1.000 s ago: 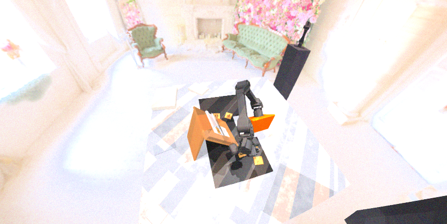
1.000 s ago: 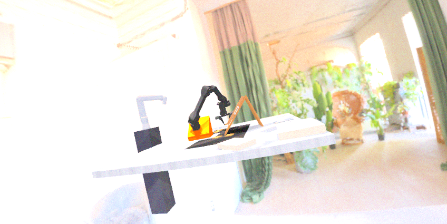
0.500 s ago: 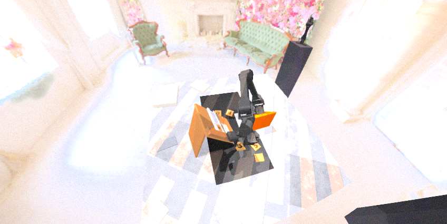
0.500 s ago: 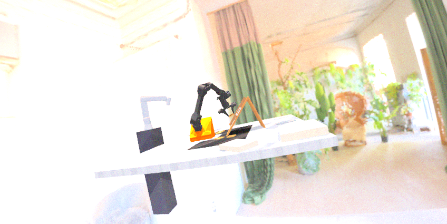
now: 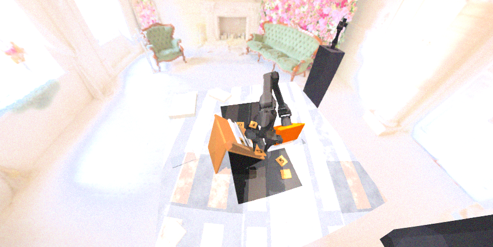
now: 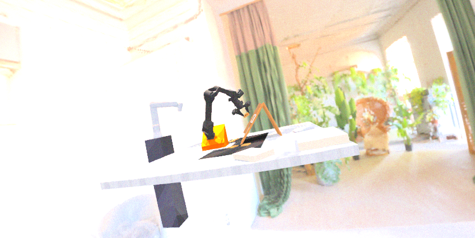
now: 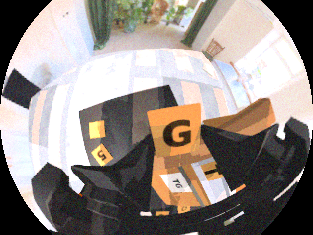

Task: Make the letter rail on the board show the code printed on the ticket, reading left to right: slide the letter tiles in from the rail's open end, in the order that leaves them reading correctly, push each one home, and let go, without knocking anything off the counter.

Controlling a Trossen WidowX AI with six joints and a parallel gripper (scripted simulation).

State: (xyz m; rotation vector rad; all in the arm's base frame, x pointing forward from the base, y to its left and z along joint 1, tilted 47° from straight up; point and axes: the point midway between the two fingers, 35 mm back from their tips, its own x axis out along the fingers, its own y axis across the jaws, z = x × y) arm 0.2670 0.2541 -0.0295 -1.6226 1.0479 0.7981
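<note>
My gripper [image 5: 260,146] [image 6: 245,111] [image 7: 176,133] is shut on the orange G tile [image 5: 259,151] [image 6: 246,115] [image 7: 176,129], held above the counter beside the leaning orange board [image 5: 219,138] [image 6: 273,122]. G faces the wrist camera upright. The ticket [image 7: 173,182] on the board reads "TG" as far as I can see. A tile [image 7: 212,172] with a dark mark shows on the board, its letter unclear. A tile [image 5: 281,160] [image 7: 102,155] with a 5 or S and a blank-looking tile [image 5: 285,174] [image 7: 97,129] lie on the dark mat [image 5: 248,191] [image 6: 213,153] [image 7: 126,109].
Two more tiles, one here [image 5: 240,125] and one beside it [image 5: 253,124], lie behind the board in the top view. An orange block [image 5: 290,133] [image 6: 214,139] stands at the arm's base. Pale slabs [image 5: 182,104] [image 6: 322,140] lie around the board. A dark pedestal [image 5: 324,72] stands beyond the counter.
</note>
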